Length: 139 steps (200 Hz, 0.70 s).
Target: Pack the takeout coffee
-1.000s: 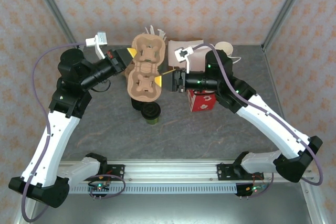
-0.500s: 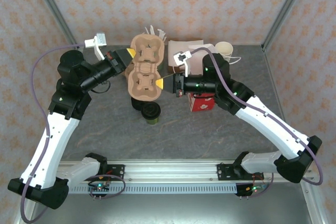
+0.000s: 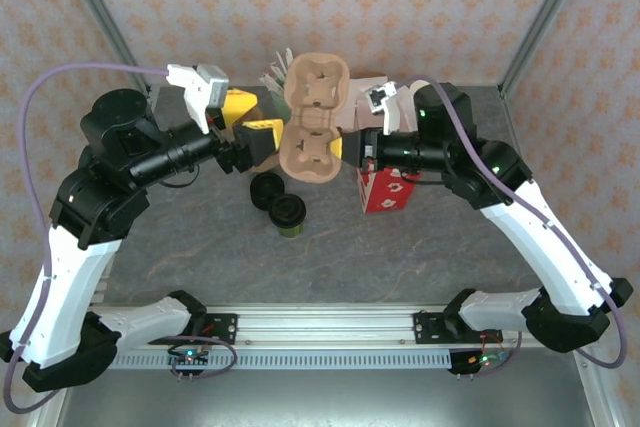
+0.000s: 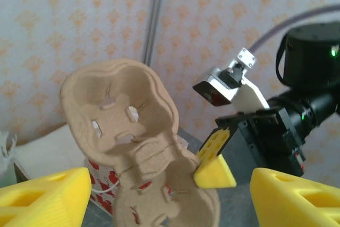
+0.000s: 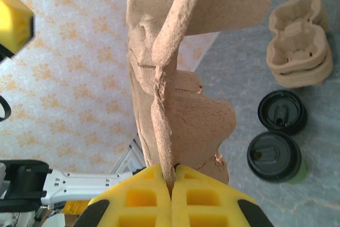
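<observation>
The takeout coffee, a short olive-green cup with a black lid, stands on the table in front of the arms; the right wrist view has it to the right of the held carrier. My right gripper is shut on the edge of a brown cardboard cup carrier and holds it up in the air, the rim pinched between the yellow pads. My left gripper stands open just left of the carrier, apart from it. In the left wrist view the carrier hangs between its spread fingers.
A stack of loose black lids sits beside the coffee. The red-and-white paper bag stands right of it, under the right arm. More carriers are stacked on the table. Open grey tabletop lies toward the near edge.
My left gripper let go of the carrier, opened wide and rose. The right gripper shut on the carrier's edge and carried it to the right.
</observation>
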Available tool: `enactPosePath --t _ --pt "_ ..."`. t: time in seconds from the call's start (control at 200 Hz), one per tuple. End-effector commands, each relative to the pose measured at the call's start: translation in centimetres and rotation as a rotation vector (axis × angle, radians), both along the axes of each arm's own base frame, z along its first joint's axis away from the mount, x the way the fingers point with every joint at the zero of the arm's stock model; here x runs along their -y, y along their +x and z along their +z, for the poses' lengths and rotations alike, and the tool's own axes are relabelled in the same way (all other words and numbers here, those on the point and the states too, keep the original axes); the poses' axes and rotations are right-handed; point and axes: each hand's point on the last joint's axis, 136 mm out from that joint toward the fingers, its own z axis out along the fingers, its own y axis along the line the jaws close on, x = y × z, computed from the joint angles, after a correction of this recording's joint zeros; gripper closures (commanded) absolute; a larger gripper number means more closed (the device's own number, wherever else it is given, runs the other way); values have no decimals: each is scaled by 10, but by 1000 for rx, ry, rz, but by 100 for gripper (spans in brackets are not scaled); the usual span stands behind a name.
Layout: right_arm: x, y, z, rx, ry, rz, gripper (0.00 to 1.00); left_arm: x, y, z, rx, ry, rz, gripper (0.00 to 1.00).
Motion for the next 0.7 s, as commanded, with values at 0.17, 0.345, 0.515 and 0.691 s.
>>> enactPosePath --t 0.17,0.345,0.515,0.691 --pt "26 -23 -30 -154 -151 -25 100 34 1 -48 174 420 -188 26" --pt "24 -30 -43 -210 -169 3 100 61 -1 -84 203 554 -322 25" --pt "21 -34 -52 -232 -186 35 100 75 9 -111 183 617 -355 27" --pt "20 -36 -54 -229 -197 54 100 81 20 -132 154 668 -366 36"
